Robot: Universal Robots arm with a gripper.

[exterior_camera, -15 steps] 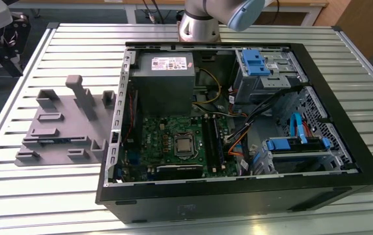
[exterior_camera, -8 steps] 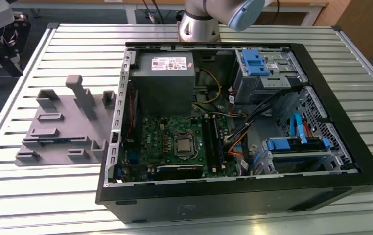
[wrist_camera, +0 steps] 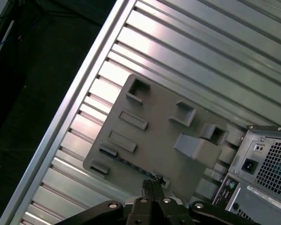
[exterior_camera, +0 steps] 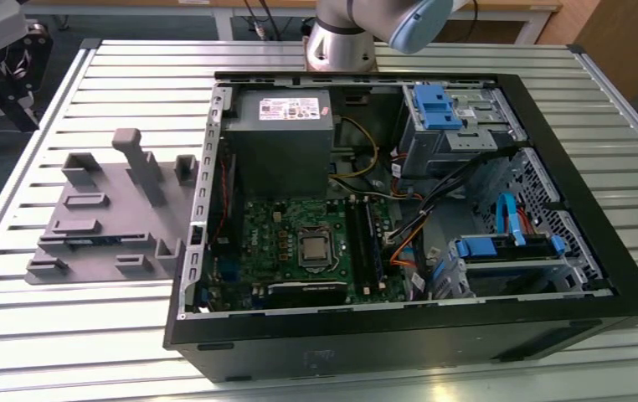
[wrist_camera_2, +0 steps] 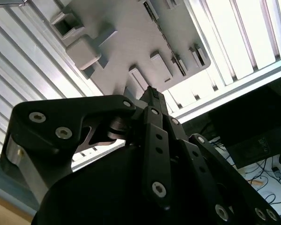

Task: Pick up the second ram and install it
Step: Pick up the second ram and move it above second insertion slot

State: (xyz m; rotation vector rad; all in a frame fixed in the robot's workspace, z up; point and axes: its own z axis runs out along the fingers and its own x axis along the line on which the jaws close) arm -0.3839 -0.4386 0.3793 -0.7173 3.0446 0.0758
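Observation:
The second ram (wrist_camera: 128, 162) is a thin strip standing on edge in a slot of the grey fixture (wrist_camera: 154, 126). In the exterior view the ram (exterior_camera: 82, 241) shows as a blue-green line low on the fixture (exterior_camera: 95, 209), to the left of the open computer case. My gripper (wrist_camera: 152, 182) hangs well above the fixture with its fingers pressed together and nothing between them. In the second wrist view its tips (wrist_camera_2: 152, 92) point at the fixture (wrist_camera_2: 126, 42). The green motherboard (exterior_camera: 285, 243) with long black slots (exterior_camera: 361, 243) lies inside the case.
The black computer case (exterior_camera: 409, 335) fills the middle of the ribbed metal table (exterior_camera: 129, 67). It holds a power supply (exterior_camera: 280, 126), drive bays with blue clips (exterior_camera: 448, 105) and loose cables (exterior_camera: 409, 209). An upright post (exterior_camera: 138, 159) rises from the fixture. The arm's base (exterior_camera: 339, 46) stands behind the case.

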